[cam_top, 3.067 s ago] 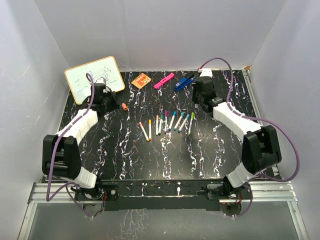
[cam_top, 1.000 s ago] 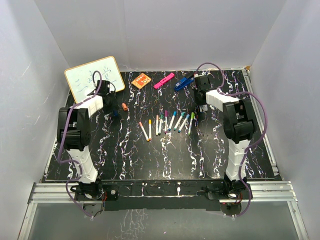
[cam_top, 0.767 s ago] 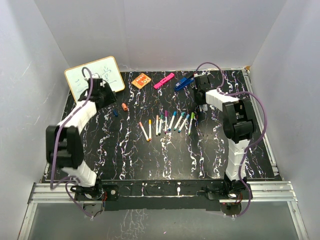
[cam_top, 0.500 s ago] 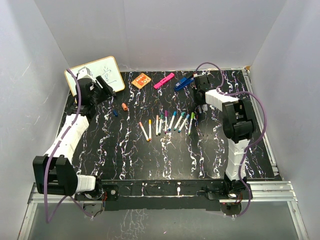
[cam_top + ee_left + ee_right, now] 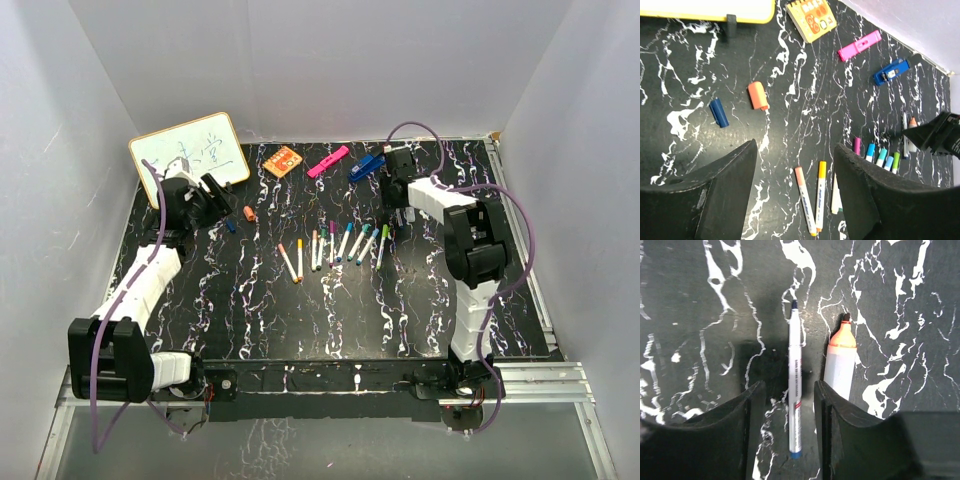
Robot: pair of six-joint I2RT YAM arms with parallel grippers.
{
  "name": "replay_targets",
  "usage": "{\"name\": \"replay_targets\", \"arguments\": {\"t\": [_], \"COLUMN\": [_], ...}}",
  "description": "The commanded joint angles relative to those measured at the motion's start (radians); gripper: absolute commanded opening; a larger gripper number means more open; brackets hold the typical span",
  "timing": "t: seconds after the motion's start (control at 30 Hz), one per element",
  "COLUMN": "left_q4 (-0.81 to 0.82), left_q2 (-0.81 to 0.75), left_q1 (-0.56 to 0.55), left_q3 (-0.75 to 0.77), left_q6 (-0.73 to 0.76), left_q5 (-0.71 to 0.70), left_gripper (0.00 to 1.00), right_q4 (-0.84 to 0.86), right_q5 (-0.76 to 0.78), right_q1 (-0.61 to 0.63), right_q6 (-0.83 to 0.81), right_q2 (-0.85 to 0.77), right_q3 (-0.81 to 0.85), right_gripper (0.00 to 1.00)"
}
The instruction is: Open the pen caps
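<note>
Left gripper (image 5: 796,150): my fingers stand apart and empty above the far left of the black marbled table (image 5: 300,330).
Right gripper (image 5: 789,387): my fingers are spread, low over the table's far right. A thin white pen (image 5: 795,365) with a dark tip lies between them, with a gap on either side.
Beside that pen: a thicker white marker (image 5: 840,367) with an orange end lies parallel to it, and its lower part disappears behind one of my fingers.
Pen caps (image 5: 870,150): pink, blue, teal and green ones sit on the row of pens (image 5: 330,250) at mid-table, between my two arms.
Loose caps: an orange cap (image 5: 758,95) and a blue cap (image 5: 719,112) lie near each other, not touching, ahead of my left fingers and well apart from the row.
Far edge: a whiteboard (image 5: 190,155) stands in the left corner. To its right lie an orange notepad (image 5: 283,160), a pink highlighter (image 5: 328,160) and a blue clip tool (image 5: 367,166).
In the way: seen from above, my right arm covers the pen and marker under its fingers, and the clip tool lies just beside that wrist.
</note>
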Motion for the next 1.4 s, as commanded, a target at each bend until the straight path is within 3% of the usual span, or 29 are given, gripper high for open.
{"name": "replay_targets", "arguments": {"t": [0.0,0.13,0.3,0.5,0.77,1.37], "left_q4": [0.063,0.070,0.029,0.025,-0.073,-0.130], "left_q2": [-0.035,-0.028,-0.005,-0.040,-0.188,-0.256], "left_q1": [0.005,0.006,0.016,0.037,0.063,0.070], "left_q3": [-0.026,-0.040,-0.017,-0.035,-0.048,-0.035], "left_q6": [-0.027,-0.044,-0.061,-0.090,-0.086,-0.063], "left_q5": [0.081,0.103,0.073,0.071,-0.112,-0.181], "left_gripper": [0.62,0.68,0.98,0.99,0.98,0.98], "right_q4": [0.058,0.072,0.088,0.125,0.124,0.137], "right_q5": [0.062,0.065,0.034,-0.038,-0.016,-0.026], "right_q1": [0.073,0.200,0.407,0.569,0.699,0.744], "right_q6": [0.003,0.001,0.045,0.102,0.124,0.157], "right_q2": [-0.163,-0.267,-0.354,-0.346,-0.185,-0.042], "right_q3": [0.027,-0.014,-0.074,-0.101,-0.061,-0.023], "right_gripper": [0.46,0.60,0.69,0.74,0.71,0.57]}}
